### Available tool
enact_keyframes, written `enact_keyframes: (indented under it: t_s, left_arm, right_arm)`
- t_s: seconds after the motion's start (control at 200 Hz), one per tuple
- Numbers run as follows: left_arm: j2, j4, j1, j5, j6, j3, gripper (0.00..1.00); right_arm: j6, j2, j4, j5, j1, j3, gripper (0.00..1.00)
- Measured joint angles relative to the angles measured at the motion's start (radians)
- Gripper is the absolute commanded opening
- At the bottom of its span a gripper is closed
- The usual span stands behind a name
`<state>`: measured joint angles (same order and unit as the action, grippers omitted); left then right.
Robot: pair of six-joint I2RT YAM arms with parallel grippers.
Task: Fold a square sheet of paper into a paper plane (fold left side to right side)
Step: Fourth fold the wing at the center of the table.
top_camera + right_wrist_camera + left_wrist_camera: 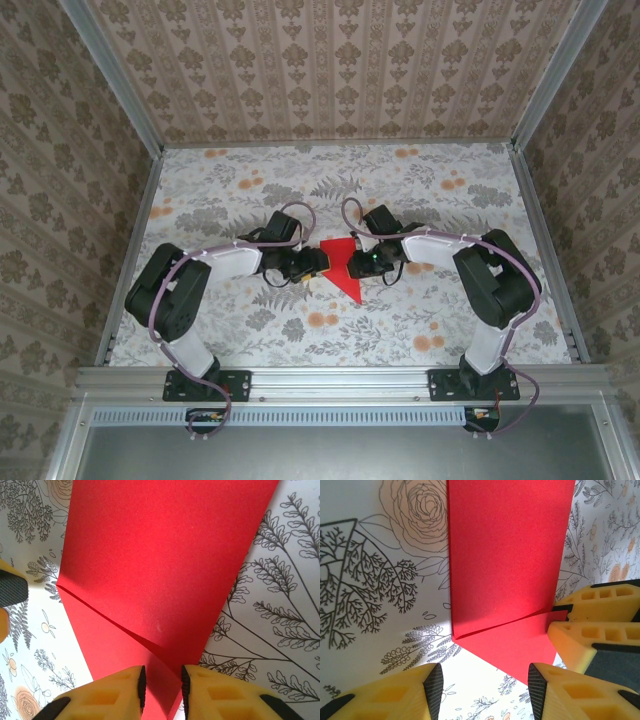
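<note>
- Paper plane is lying on the table between both claws, long axis running far-to-near, tip pointing near, slightly right.
- Right gripper is closing on its right edge.
- Left gripper is half open.

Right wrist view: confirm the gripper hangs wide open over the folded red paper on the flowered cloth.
Wrong on the gripper. The right wrist view shows the right gripper closing on the edge of the folded red paper, not wide open. The paper does lie on the flowered cloth.
</note>
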<state>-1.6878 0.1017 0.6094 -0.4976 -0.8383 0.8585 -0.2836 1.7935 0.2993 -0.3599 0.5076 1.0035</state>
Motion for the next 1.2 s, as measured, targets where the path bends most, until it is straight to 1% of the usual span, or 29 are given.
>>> enact_keyframes:
  t_s: [0.105,0.265,0.36,0.385,0.495,0.545,0.975,1.07,1.145,1.2]
  left_arm:
    - [0.0,0.003,0.001,0.0,0.0,0.0,0.51]
    - [0.0,0.004,0.003,0.001,0.0,0.002,0.52]
    - [0.0,0.009,0.006,0.001,0.0,0.007,0.52]
    - [0.0,0.01,0.007,0.001,0.0,0.008,0.52]
    - [0.0,0.01,0.01,0.001,0.0,0.011,0.52]
    - [0.0,0.01,0.011,0.001,0.0,0.011,0.52]
    - [-0.014,0.002,0.023,-0.001,-0.001,0.019,0.52]
    - [-0.036,-0.005,0.03,-0.004,-0.006,0.032,0.49]
    - [-0.048,-0.011,0.033,-0.005,-0.01,0.042,0.45]
    - [-0.058,-0.016,0.037,-0.005,-0.017,0.055,0.42]
  right_arm:
    - [0.001,-0.001,0.004,0.001,0.0,0.0,0.22]
    - [0.001,-0.018,0.016,0.005,0.0,0.0,0.22]
    - [0.001,-0.035,0.02,0.008,0.0,0.0,0.19]
    - [0.001,-0.04,0.021,0.008,0.0,0.0,0.17]
    - [0.006,-0.052,0.022,0.008,0.0,0.0,0.04]
    - [0.001,-0.053,0.022,0.008,0.0,0.0,0.0]
    - [0.004,-0.053,0.042,0.041,-0.006,0.0,0.0]
    - [0.004,-0.053,0.042,0.041,-0.007,0.0,0.0]
    - [0.005,-0.053,0.042,0.041,-0.008,0.0,0.0]
    - [0.004,-0.053,0.042,0.041,-0.008,0.0,0.05]
